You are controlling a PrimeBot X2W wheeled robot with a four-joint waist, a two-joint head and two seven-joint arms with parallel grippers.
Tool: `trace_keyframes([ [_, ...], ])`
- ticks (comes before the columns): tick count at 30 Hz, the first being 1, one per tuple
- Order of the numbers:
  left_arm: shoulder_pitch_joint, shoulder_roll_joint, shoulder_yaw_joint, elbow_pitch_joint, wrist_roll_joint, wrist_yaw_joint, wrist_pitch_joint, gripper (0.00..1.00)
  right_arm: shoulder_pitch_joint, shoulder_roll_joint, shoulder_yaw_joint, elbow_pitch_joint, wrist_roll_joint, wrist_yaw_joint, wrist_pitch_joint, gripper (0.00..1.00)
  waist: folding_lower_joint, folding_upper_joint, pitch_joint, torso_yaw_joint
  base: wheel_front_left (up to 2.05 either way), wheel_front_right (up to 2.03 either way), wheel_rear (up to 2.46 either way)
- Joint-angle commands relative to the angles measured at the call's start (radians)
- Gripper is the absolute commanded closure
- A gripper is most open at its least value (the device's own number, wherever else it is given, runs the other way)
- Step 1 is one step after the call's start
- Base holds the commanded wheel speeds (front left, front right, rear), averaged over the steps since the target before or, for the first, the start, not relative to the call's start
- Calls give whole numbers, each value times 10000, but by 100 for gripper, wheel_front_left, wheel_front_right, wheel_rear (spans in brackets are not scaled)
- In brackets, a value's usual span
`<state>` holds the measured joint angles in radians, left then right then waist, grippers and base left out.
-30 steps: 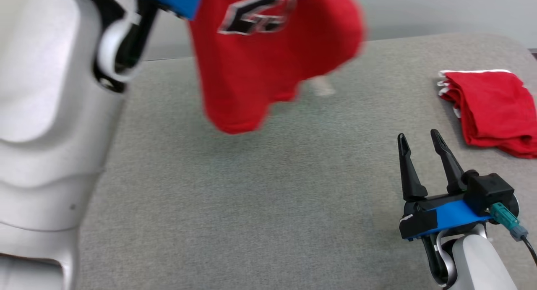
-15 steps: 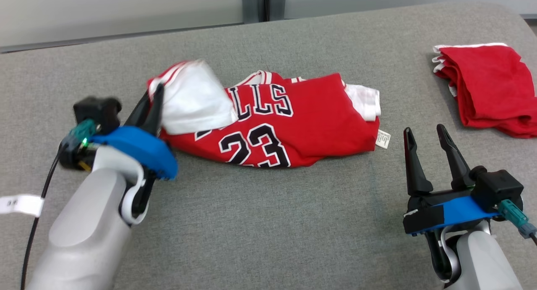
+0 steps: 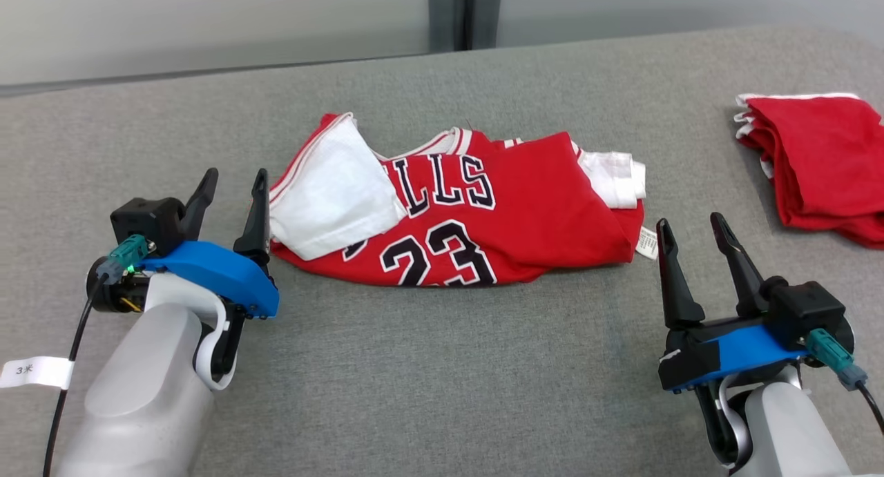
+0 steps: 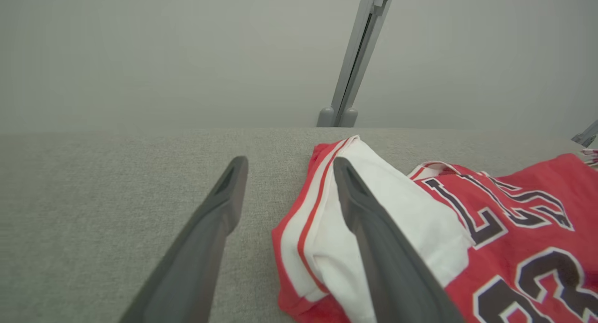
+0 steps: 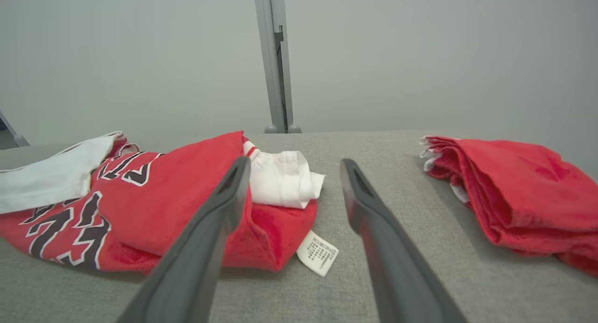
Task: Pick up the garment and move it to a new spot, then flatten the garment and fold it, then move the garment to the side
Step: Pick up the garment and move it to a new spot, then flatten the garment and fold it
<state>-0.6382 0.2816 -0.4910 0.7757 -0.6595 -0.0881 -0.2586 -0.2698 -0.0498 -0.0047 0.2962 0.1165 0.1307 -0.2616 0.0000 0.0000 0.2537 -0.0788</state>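
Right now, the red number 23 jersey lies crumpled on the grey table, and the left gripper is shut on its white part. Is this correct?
Not fully. The left gripper is open, with nothing between its fingers, as the left wrist view shows. The jersey does lie crumpled on the grey table.

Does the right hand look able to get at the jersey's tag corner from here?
Probably yes. The right hand is open and empty, pointing toward the jersey corner where the tag lies, with just grey table between. The folded red pile sits off to its right.
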Motion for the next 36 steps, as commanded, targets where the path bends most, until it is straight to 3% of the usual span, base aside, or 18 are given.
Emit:
trace_keyframes([
  [1,-50,-10,79,-74,64,0,-52,0,-112,-14,20,6,-35,1,-48,0,0,0,-71,3,0,0,0],
  [15,3582,-686,2055,-3205,1676,594,-77,0,424,-14,537,665,-479,1,-42,0,0,0,-1359,405,0,0,0],
  [28,5982,-1554,3176,-4595,2639,972,-78,0,1185,-14,648,886,80,1,-42,0,0,0,-1673,657,0,0,0],
  [36,6266,-1745,3400,-4652,2948,837,-78,0,1281,-15,749,930,262,1,-43,0,0,0,-1665,709,0,0,0],
])
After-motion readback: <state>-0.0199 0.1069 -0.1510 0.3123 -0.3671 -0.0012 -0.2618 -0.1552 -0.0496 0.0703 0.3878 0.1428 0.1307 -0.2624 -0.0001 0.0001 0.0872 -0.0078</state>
